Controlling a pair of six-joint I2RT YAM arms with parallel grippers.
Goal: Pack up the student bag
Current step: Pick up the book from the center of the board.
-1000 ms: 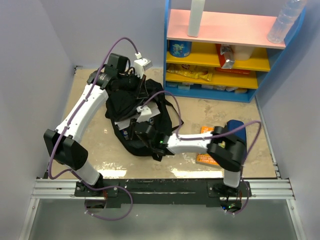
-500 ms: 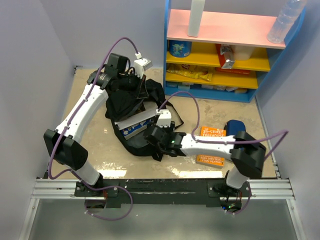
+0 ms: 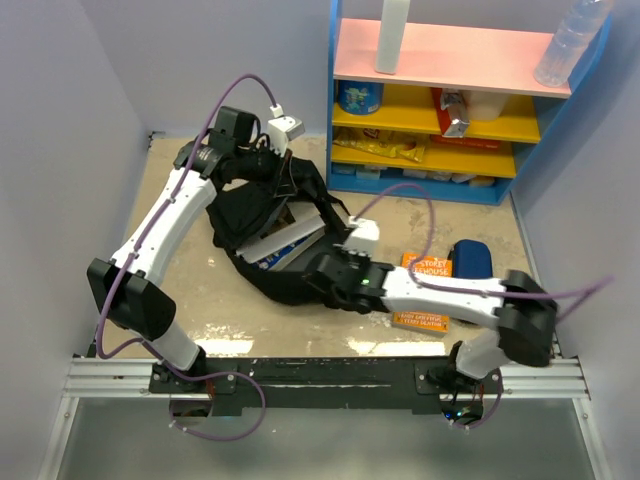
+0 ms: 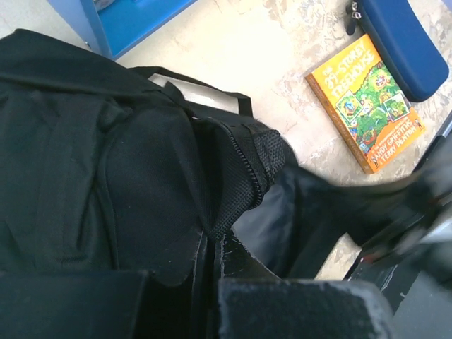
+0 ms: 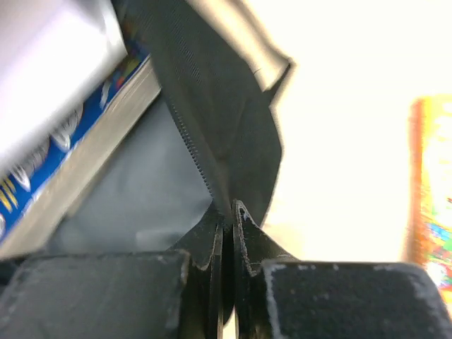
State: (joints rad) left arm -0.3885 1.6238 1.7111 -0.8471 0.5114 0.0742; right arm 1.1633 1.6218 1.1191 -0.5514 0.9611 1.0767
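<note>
The student bag (image 3: pixel 250 205) lies left of centre, a black backpack with its mouth held apart. My left gripper (image 3: pixel 268 168) is shut on its far rim; in the left wrist view the jaws pinch black bag fabric (image 4: pixel 212 244) below the mesh edge. My right gripper (image 3: pixel 322 274) is shut on the near rim, and the right wrist view shows the zipper edge (image 5: pixel 227 212) between the closed fingers. A blue-covered book (image 3: pixel 290 240) sits inside the bag, with its pale page edge (image 5: pixel 106 155) visible. An orange book (image 3: pixel 424 292) lies on the table, partly under my right arm.
A dark-blue pencil case (image 3: pixel 470 258) rests just right of the orange book (image 4: pixel 364 102). The blue, yellow and pink shelf unit (image 3: pixel 450 100) with snacks and bottles stands at the back right. Walls close in on both sides.
My right gripper moved right, part open, then shut on the near rim. The bag's mouth is wider and the blue book inside now shows.
</note>
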